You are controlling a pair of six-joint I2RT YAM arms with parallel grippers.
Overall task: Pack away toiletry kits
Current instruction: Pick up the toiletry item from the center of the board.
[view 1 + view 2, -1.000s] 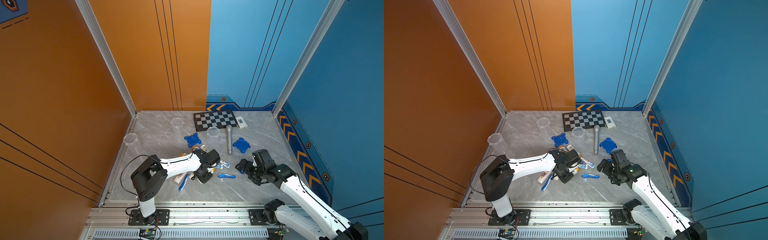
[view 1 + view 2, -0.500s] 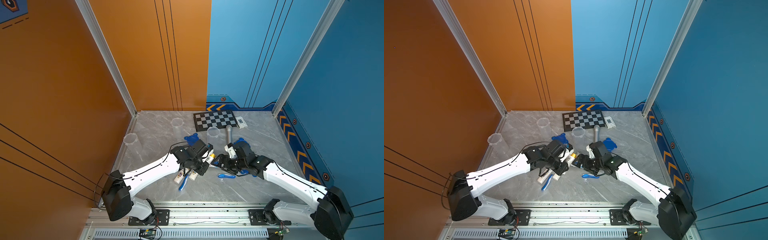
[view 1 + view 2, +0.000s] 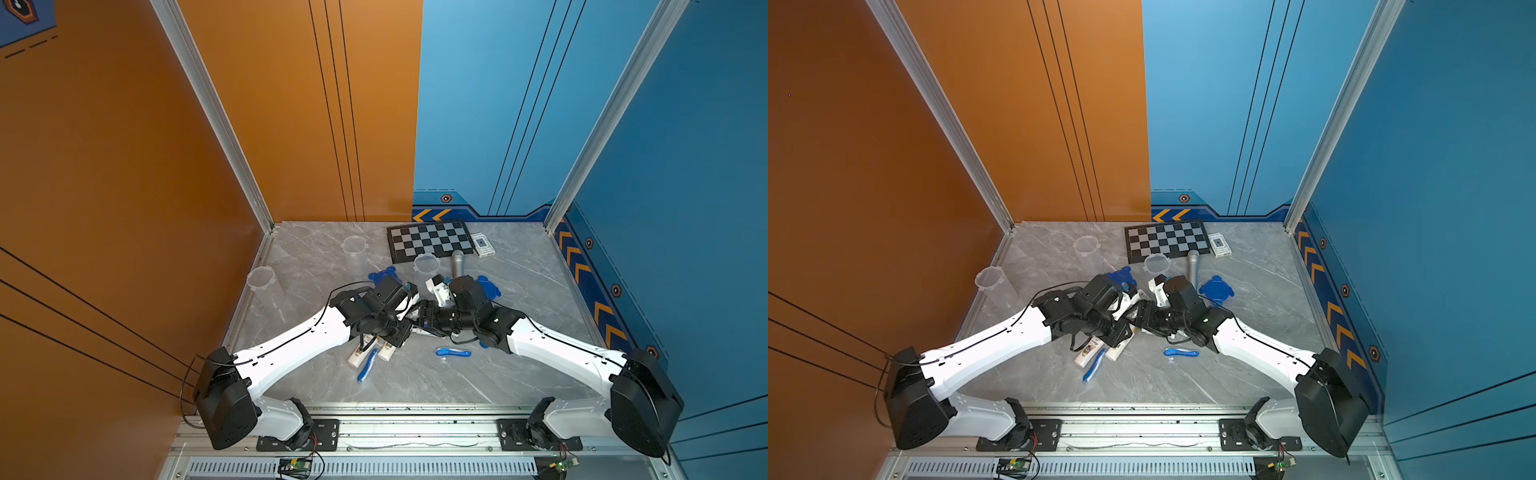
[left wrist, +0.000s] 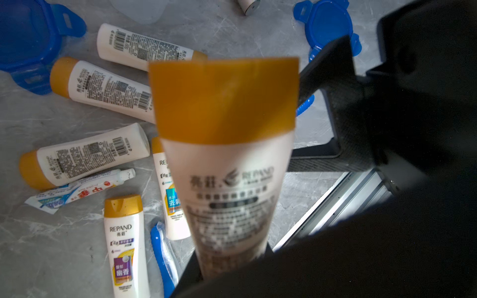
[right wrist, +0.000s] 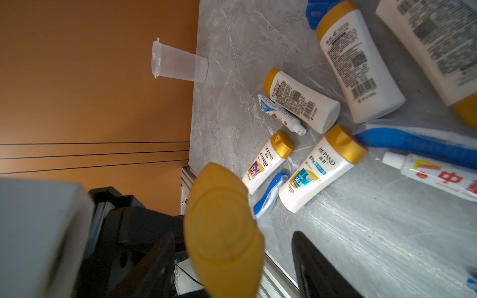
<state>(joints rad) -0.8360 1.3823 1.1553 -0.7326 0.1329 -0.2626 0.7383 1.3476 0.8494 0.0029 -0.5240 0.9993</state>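
At the table's left edge: a clear cup (image 3: 268, 291) stood upright and lidless, well apart from both your arms.
Your left pincer (image 3: 409, 312): narrow, clamped on the base of a white bottle (image 4: 227, 185). You held it off the table (image 3: 540, 270), with its orange cap (image 5: 222, 232) pointing at your other arm.
Your right pincer (image 5: 233, 234): its jaws stood apart, one on each side of that cap. A gap showed beside one finger (image 5: 312, 263), so it had no grip.
Beneath both pincers: loose bottles (image 4: 103, 90), a toothpaste tube (image 4: 77, 191) and a toothbrush (image 4: 162, 255) lay flat on the table.
Right of your pincers: a blue lid (image 3: 1216, 289) lay flat just beside the microphone (image 3: 1193, 268).
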